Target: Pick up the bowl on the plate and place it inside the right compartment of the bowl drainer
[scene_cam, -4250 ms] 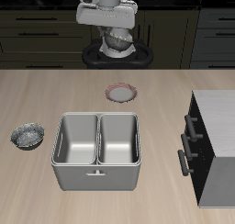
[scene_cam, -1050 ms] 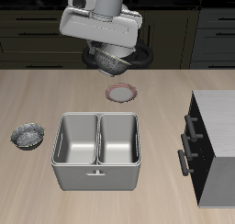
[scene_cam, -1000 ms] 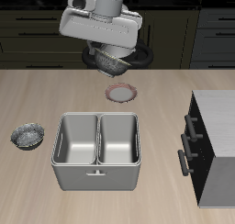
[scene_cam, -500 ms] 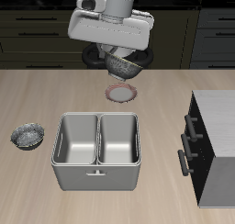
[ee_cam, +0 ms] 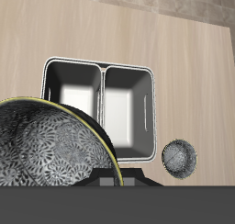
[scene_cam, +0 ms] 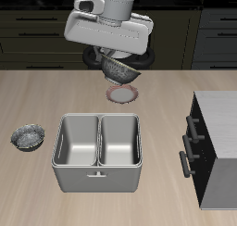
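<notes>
My gripper (scene_cam: 119, 63) is shut on the bowl (scene_cam: 121, 71), a speckled silver-grey bowl that hangs tilted in the air just above the plate (scene_cam: 122, 94). The pink-rimmed plate lies bare on the table behind the bowl drainer (scene_cam: 98, 177). The drainer's two wells are both empty, and its right compartment (scene_cam: 120, 141) is the well below the plate's side. In the wrist view the held bowl (ee_cam: 41, 150) fills the foreground with my fingertips showing at its rim, and the bowl drainer (ee_cam: 103, 70) lies beyond it.
A second, identical silver-grey bowl (scene_cam: 28, 136) sits on the table beside the drainer, also seen in the wrist view (ee_cam: 178, 158). A dark cabinet with handles (scene_cam: 215, 146) stands at the table's other end. Dark drawers line the back wall.
The gripper, with the bowl in it, has shifted sideways and come down a little towards the table's front. The bowl now hangs tilted over the plate. Nothing on the table has moved.
</notes>
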